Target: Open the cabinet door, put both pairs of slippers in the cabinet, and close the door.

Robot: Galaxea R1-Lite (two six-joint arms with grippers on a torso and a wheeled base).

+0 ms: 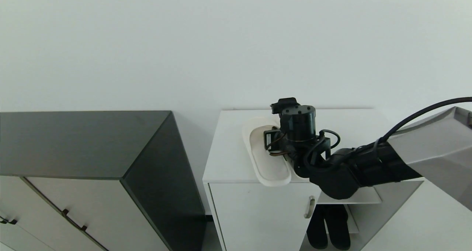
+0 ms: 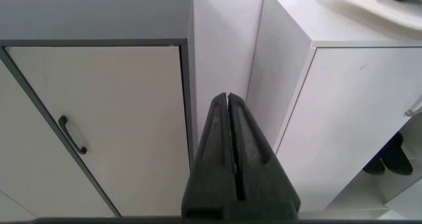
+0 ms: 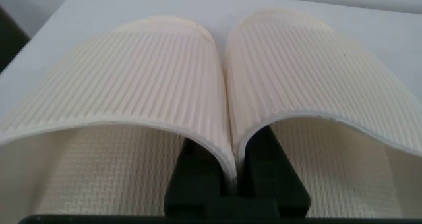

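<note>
Since the black slippers (image 1: 328,227) stand low inside the open white cabinet (image 1: 258,214), the step in hand looks like fetching the second pair. The cream slippers (image 3: 165,72) lie side by side near the cabinet top's front edge, and the right tool (image 3: 234,161) is clenched on their touching straps (a finger under each). Next comes a clean lift, then a carry down into the opening. The left tool (image 2: 228,105) hangs clenched and empty beside a dark cabinet (image 1: 84,140), with a plain wall (image 1: 221,41) behind.
</note>
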